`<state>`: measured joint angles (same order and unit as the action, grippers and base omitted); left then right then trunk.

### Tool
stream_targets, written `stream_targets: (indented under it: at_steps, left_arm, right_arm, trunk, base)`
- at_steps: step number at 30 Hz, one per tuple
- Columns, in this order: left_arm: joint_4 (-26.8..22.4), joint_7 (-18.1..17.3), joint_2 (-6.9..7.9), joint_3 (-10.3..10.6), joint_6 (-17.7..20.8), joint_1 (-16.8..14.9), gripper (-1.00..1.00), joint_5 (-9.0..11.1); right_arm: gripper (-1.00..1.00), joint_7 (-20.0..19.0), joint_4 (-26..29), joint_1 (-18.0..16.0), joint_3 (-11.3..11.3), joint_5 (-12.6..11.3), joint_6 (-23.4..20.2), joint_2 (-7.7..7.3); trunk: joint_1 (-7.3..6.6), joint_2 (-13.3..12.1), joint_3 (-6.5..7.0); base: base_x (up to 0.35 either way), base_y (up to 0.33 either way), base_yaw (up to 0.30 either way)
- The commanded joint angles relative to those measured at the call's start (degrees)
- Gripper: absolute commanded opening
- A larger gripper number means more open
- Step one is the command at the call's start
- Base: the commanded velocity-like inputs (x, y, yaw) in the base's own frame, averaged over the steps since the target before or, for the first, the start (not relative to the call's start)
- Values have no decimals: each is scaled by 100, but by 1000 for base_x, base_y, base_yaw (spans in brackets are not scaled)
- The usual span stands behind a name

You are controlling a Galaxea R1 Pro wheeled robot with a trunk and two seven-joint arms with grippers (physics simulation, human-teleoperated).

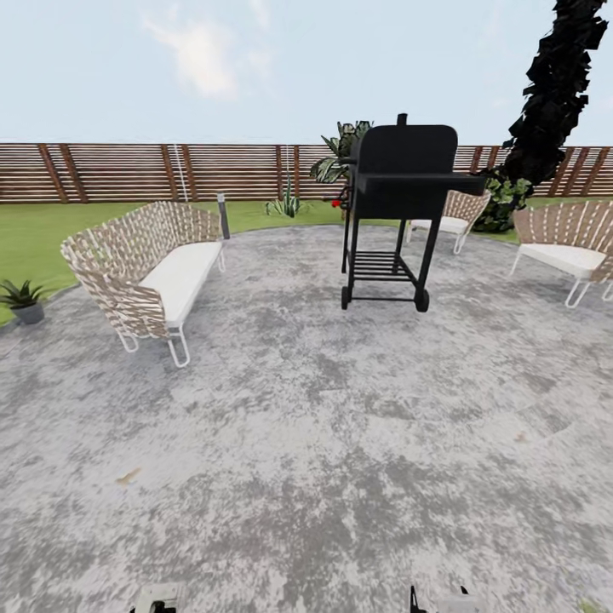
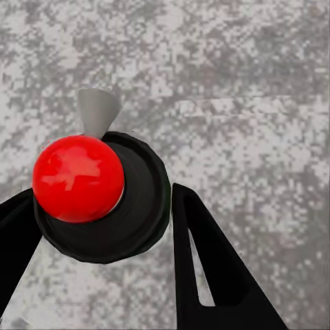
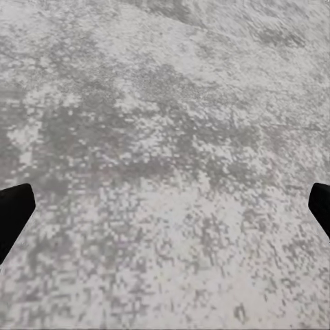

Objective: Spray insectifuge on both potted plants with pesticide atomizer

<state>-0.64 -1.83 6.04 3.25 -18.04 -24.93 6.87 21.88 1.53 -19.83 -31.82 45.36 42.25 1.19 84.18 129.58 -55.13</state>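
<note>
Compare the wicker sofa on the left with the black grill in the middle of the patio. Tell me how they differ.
The wicker sofa is low, wide and pale, a woven tan shell with a white cushion; the black grill is tall, narrow and solid black. The sofa rests on thin white looped legs, while the grill stands on a frame with wheels and a slatted lower shelf. The sofa sits nearer the lawn edge, the grill further in. Both stand upright on the grey patio.

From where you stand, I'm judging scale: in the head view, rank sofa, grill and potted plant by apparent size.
1. Sofa and grill look alike; the grill stands farther off, so unranked.
2. Potted plant, clearly smallest.
</note>
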Motion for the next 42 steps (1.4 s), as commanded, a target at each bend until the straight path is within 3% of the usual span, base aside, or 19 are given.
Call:
stream_targets:
  at_steps: [1,42]
  left_arm:
    - [4,-19,2,35,-17,-3,-100,60]
    - [10,-19,-8,35,-17,-3,-100,7]
  right_arm:
    - [100,43,-3,0,-26,61,2,3]
    - [100,44,-4,5,-26,61,2,2]
  trunk:
    - [2,2,-5]
    - [2,2,-5]
  base:
    - [340,0,0]
    - [340,4,0]
